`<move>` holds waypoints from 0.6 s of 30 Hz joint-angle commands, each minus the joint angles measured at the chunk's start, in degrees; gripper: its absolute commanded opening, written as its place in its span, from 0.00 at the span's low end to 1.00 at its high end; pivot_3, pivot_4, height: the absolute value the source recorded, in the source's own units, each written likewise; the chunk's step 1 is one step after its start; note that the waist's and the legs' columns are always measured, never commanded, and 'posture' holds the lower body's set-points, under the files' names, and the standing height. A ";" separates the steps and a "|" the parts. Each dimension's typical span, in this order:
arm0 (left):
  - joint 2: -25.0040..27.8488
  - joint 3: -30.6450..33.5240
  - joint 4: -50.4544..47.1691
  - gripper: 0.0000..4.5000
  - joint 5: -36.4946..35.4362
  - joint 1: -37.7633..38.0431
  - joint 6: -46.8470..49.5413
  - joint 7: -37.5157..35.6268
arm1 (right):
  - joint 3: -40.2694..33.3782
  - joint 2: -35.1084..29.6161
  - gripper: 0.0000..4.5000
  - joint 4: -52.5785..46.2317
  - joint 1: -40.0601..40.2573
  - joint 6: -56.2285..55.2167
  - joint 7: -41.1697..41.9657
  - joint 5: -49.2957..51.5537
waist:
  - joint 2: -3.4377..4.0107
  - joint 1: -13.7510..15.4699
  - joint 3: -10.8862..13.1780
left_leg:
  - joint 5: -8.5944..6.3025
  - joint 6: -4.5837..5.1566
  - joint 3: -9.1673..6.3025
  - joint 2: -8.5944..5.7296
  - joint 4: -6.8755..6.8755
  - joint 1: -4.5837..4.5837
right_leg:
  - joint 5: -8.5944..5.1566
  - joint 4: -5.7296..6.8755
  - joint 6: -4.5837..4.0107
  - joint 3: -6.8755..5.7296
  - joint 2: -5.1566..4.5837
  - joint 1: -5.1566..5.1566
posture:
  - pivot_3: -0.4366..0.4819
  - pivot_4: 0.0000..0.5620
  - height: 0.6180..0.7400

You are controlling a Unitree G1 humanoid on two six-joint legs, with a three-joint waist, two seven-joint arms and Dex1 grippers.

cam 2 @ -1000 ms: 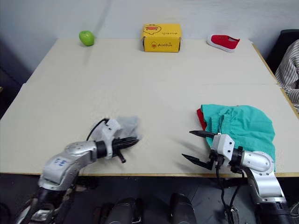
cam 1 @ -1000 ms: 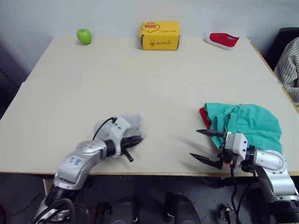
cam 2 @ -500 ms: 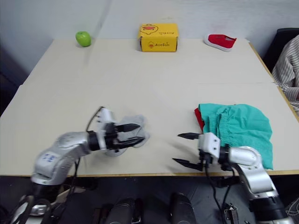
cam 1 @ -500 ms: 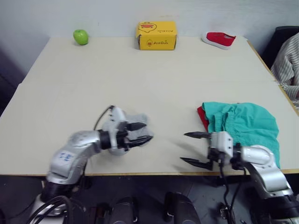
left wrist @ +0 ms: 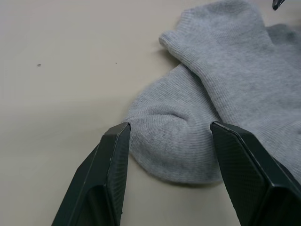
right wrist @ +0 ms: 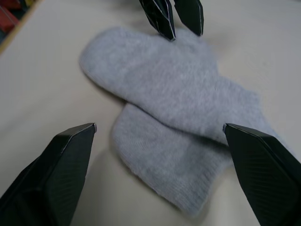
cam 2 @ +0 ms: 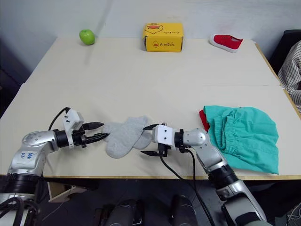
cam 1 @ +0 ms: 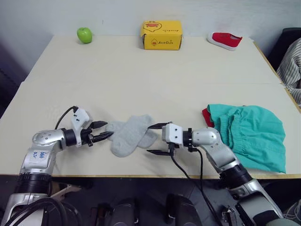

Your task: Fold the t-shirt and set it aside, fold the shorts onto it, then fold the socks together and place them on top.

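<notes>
I have the left gripper [cam 1: 102, 131] spread at one end of the socks [cam 1: 129, 135], which lie crossed near the table's [cam 1: 141, 80] front edge. My right gripper [cam 1: 154, 139], spread wide, faces their other end. Right of it, the shorts [cam 1: 251, 134] cover the t-shirt [cam 1: 206, 116].

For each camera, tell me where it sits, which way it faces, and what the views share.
Head stereo pair: looks forward and down over the beige table, both arms, the light grey fuzzy socks and teal-green cloth shorts.
Left wrist: looks along the open left gripper at the socks.
Right wrist: looks along the open right gripper at the socks, the left gripper's tips beyond.
Shared: the socks.
</notes>
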 commanded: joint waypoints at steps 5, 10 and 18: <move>0.39 -0.93 -1.35 0.35 0.74 0.11 4.12 0.01 | 1.27 1.75 0.40 3.22 -0.49 -2.04 -0.17 -1.73 | -0.01 -0.89 -0.01 | 0.07 -0.07 0.06 0.06 0.01 0.10 | 0.00 0.07 0.01 0.06 0.03 0.03 | 0.48 0.27 1.00; 0.22 -0.70 -8.53 0.00 -1.03 3.36 9.01 0.37 | -0.52 -0.13 0.00 3.03 0.05 -3.42 0.85 -0.68 | -0.01 -1.38 -0.01 | 0.12 -0.11 0.05 0.11 -0.01 0.15 | 0.00 0.17 0.01 0.11 0.03 0.02 | 0.48 0.27 1.00; -4.67 -0.01 -24.89 0.00 -3.28 9.37 18.48 9.58 | -3.94 -9.28 0.00 2.49 2.91 -7.00 7.04 2.43 | -0.01 -1.09 0.00 | 0.07 -0.04 -0.02 0.03 0.00 0.13 | 0.00 0.12 0.01 0.13 -0.08 0.07 | 0.48 0.27 1.00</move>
